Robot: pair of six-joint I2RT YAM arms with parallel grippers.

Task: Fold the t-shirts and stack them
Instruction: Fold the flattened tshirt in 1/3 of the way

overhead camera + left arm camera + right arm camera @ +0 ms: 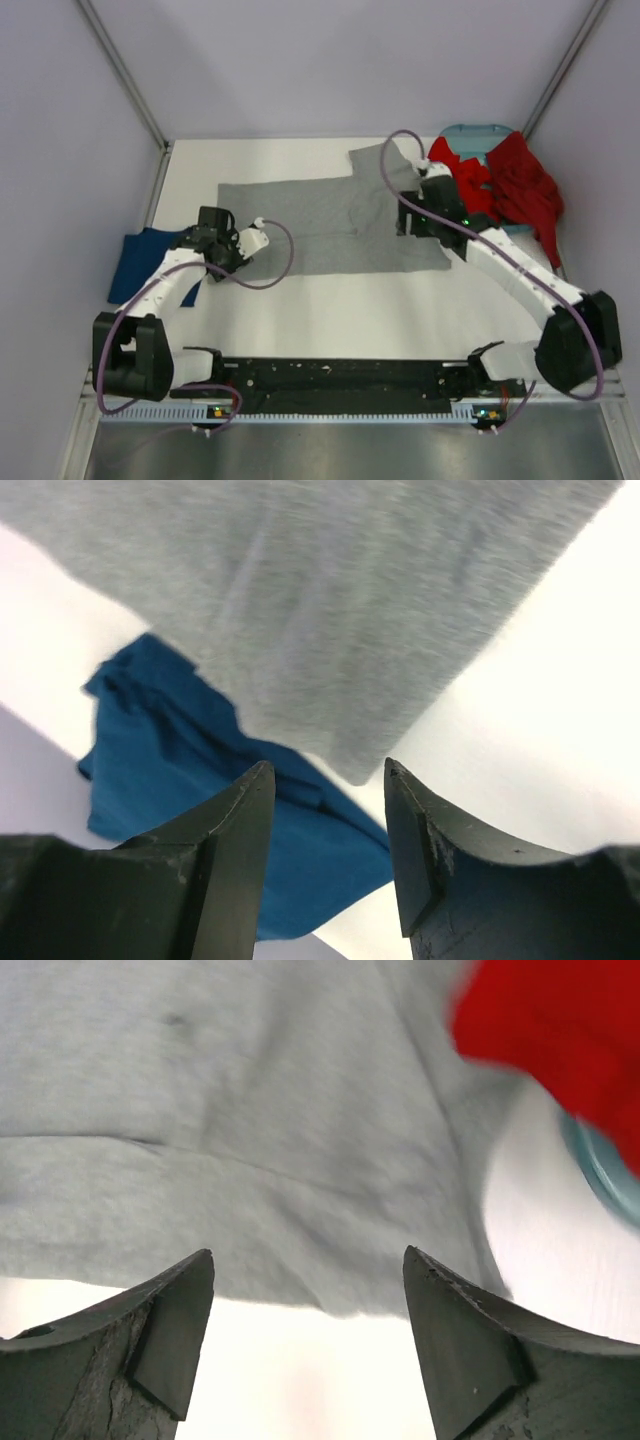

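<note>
— Hands first: what were they holding?
— Nothing. My left gripper (328, 770) and right gripper (308, 1255) hung with jaws apart over the grey t-shirt (320, 225), spread mid-table.
— Progress?
— Early, I judged. The navy t-shirt (135, 262) lay at nine o'clock and the red t-shirts (520, 185) were heaped at two. Nothing was stacked.

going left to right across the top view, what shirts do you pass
navy blue t-shirt → grey t-shirt → red t-shirts
</note>
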